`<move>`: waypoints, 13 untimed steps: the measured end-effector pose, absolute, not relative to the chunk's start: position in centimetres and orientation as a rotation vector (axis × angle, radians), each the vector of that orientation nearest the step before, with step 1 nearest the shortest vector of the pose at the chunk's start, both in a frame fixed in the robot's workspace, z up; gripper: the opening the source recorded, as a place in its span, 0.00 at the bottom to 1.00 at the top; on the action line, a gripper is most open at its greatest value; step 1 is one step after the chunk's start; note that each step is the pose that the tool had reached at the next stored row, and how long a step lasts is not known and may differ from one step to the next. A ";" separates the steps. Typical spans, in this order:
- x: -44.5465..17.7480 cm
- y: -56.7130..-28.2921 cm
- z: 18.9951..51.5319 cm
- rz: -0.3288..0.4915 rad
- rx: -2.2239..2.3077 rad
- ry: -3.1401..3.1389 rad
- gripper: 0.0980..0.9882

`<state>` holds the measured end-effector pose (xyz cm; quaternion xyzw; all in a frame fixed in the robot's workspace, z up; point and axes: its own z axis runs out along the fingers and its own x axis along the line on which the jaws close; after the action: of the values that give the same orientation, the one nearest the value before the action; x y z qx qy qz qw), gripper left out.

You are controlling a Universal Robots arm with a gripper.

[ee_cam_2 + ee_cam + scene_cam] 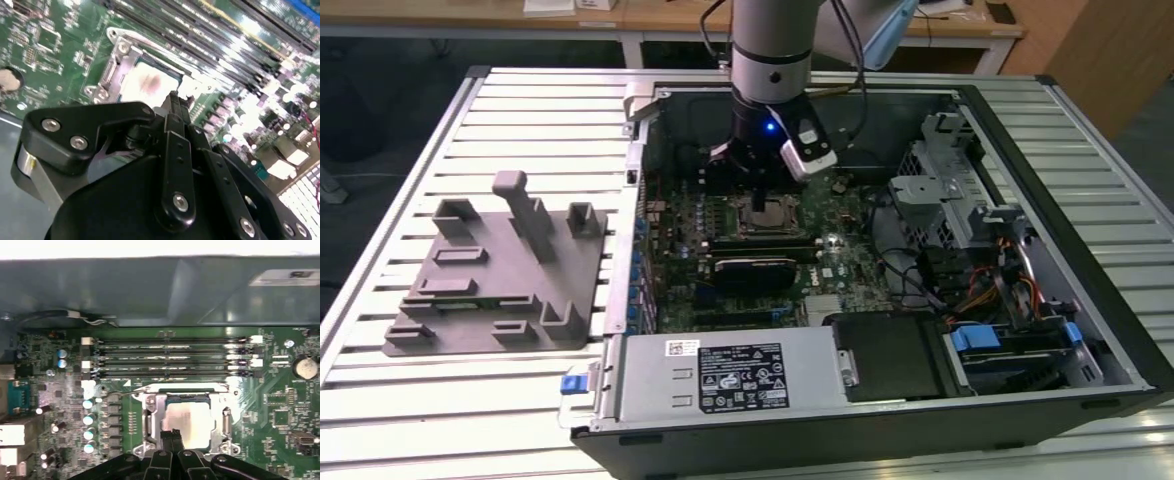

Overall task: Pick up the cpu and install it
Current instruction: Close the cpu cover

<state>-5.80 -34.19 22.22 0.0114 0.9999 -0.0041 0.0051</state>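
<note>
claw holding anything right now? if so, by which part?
Nothing held. The claw has its tips together over the edge of the chip, which lies flat in its socket.

- Shiny silver square metal cpu (189,422), pale at its rim.
- Green circuit-patterned motherboard (280,410) with black memory slots (170,360).
- Matte black gripper (171,434).
- Plain grey moulded plastic holder (500,280), at the exterior view's left.
- Pale ribbed metal table (400,400), striped lengthwise.
</note>
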 end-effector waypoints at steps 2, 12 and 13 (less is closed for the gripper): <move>-5.1 -34.2 22.2 -0.013 0.036 3.131 0.01; -4.2 -34.2 22.4 -0.013 0.083 3.130 0.01; -4.2 -34.2 22.6 -0.013 0.088 3.130 0.01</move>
<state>-4.19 -34.19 22.57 0.0280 0.9996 -0.0042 0.0050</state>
